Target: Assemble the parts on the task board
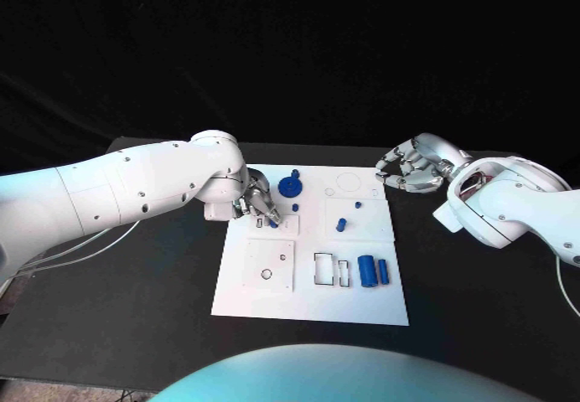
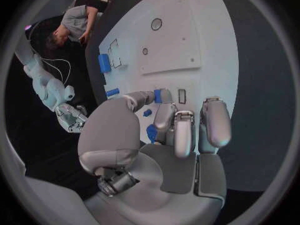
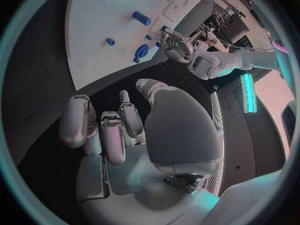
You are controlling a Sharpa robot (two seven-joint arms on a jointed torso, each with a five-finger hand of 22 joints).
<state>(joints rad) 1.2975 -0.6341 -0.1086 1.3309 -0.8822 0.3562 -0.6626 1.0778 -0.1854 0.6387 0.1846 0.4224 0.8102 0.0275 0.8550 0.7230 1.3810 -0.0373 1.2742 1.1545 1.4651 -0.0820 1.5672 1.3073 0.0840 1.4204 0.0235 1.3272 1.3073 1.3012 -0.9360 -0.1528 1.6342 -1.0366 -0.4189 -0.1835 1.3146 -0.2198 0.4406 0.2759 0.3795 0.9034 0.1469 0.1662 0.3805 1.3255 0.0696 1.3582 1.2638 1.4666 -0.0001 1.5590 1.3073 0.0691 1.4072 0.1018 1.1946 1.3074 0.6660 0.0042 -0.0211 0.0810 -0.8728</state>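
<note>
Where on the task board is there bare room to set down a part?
The task board is bare along its near edge, below the slots and two blue cylinders. It is crowded at the far left, where the left hand works beside the blue knob.

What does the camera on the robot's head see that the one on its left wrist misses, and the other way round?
Head view alone: the whole white task board, the two blue cylinders side by side near its front, and both arms reaching in. Left wrist view alone: a close look at the left hand from behind, with a small blue part among its fingers, and a person at the rim. Both share the board and the right hand.
</note>
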